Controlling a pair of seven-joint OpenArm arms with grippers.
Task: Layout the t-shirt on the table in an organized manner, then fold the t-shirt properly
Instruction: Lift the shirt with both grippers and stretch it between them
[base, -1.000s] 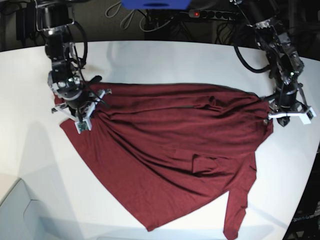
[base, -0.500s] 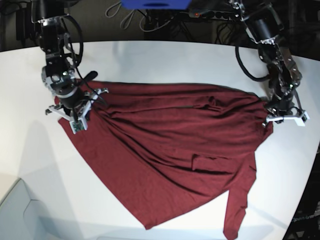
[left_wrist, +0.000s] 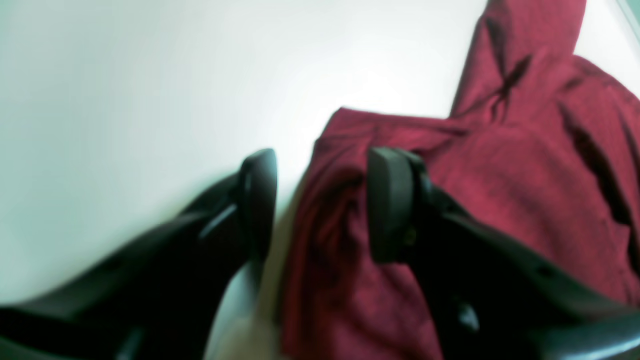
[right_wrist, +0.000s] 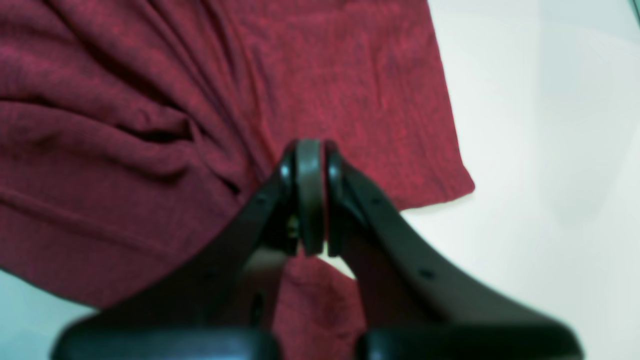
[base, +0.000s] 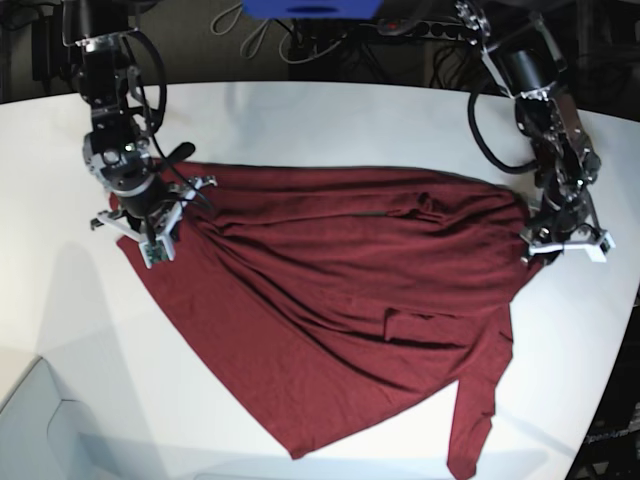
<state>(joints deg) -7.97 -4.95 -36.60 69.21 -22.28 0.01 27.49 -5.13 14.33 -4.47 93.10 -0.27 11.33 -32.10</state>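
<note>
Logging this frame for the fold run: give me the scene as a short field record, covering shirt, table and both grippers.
t-shirt: maroon, spread out but wrinkled, lying askew
table: white, bare around the shirt
left gripper: jaws apart, shirt edge between them, not clamped
right gripper: jaws shut, at the shirt's other end; grip on cloth not clear
layout: not yet flat or squared
fold: not started
</note>
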